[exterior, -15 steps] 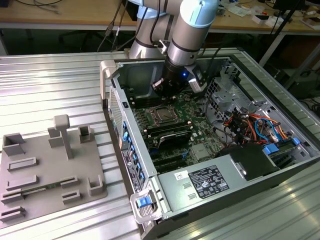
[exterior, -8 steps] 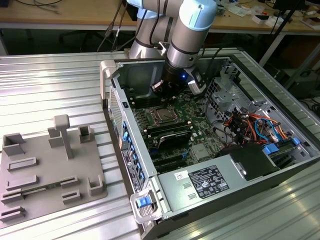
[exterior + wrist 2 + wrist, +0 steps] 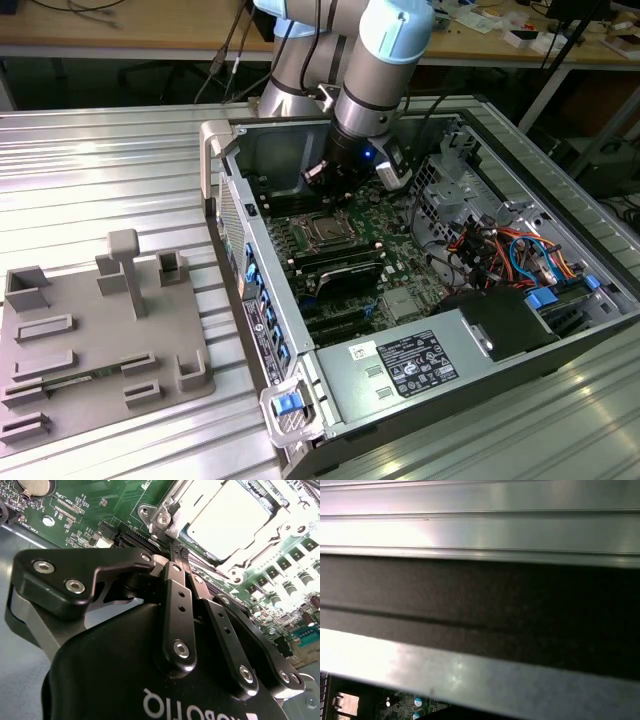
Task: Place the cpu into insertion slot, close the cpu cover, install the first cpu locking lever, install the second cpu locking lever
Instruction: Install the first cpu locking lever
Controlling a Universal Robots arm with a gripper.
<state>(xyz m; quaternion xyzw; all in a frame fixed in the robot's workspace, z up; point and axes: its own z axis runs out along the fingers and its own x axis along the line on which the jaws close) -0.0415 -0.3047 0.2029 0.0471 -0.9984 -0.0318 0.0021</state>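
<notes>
The cpu (image 3: 225,522) shows its silvery-grey top in the insertion slot (image 3: 150,514) on the green motherboard (image 3: 90,510). The cpu cover (image 3: 235,565), a thin silver frame, lies flat around it. In the exterior view the socket with the cpu (image 3: 326,231) sits inside the open computer case, just below my gripper (image 3: 335,190). In the second wrist view my gripper (image 3: 178,552) is shut, its black fingers (image 3: 175,595) pressed together with nothing visibly between them. Their tips are at the socket's edge, beside one corner of the frame. I cannot make out the locking levers clearly.
The case walls (image 3: 235,160) enclose the arm closely. Long black memory slots (image 3: 340,265) lie beside the socket, with coloured cables (image 3: 500,245) and a power supply (image 3: 420,365) further along. A grey fixture plate (image 3: 100,340) lies on the ribbed metal table at the exterior view's left.
</notes>
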